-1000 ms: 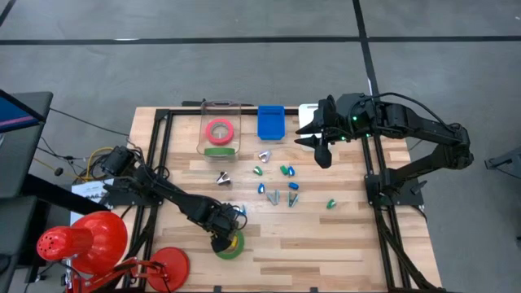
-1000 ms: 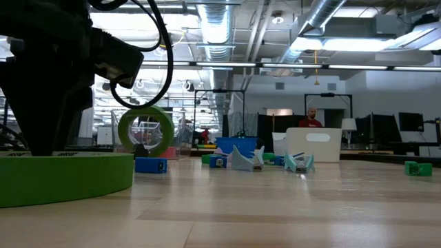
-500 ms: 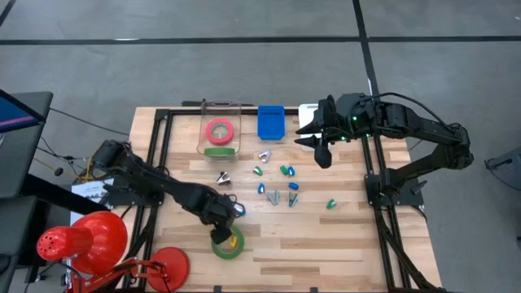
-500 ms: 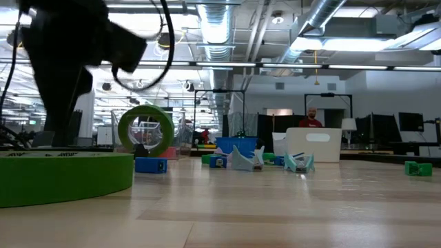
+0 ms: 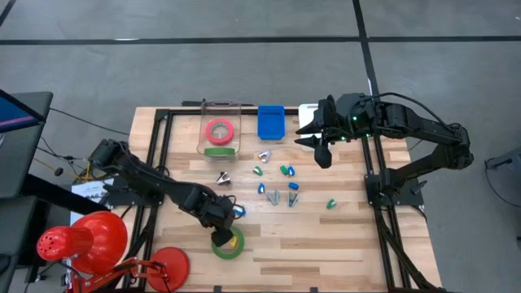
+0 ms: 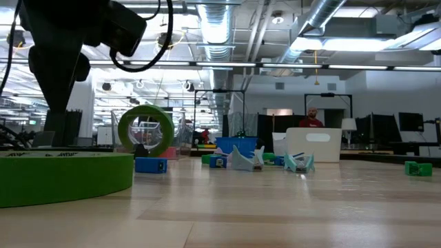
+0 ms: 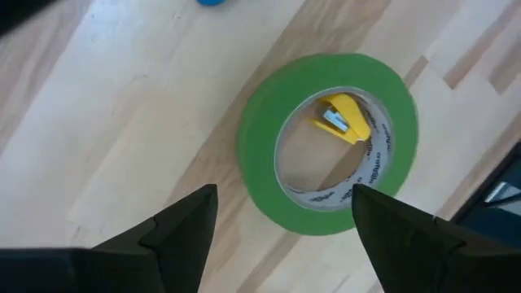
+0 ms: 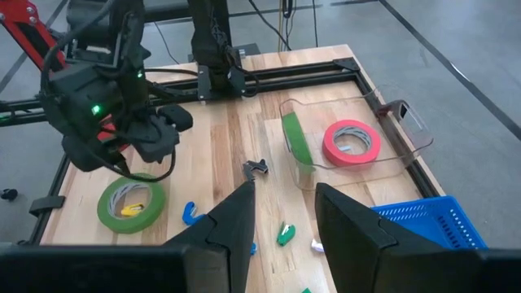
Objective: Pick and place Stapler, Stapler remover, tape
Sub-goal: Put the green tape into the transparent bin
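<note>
**A:** The left gripper [image 7: 277, 224] hangs over the green tape roll [image 7: 328, 152] lying flat near the front edge of the table [image 5: 326, 244], fingers spread wide, nothing in them. What makes a clean pick here?

**B:** Come down with one finger inside the ring and the other outside, so the jaws pinch the wall of the roll. There's a small yellow piece [image 7: 343, 120] sitting inside the hole; pick the side of the ring away from it, or the inner finger lands on it.

**A:** And where does the roll go?

**B:** Probably the clear tray [image 5: 218, 106] at the back, where a pink roll [image 5: 220, 130] lies flat and another green roll [image 8: 295, 137] stands on edge. That's my guess from the tape already in there.

**A:** The other arm?

**B:** The right gripper [image 5: 320, 150] waits up by the blue bin [image 5: 270, 122], fingers apart and empty. The small blue, green and silver items [image 5: 277, 183] are scattered mid-table; from above I can't say which is a stapler and which a remover.

**A:** Anything to watch for?

**B:** Lift straight up; a roll held by one wall may tilt.
</note>
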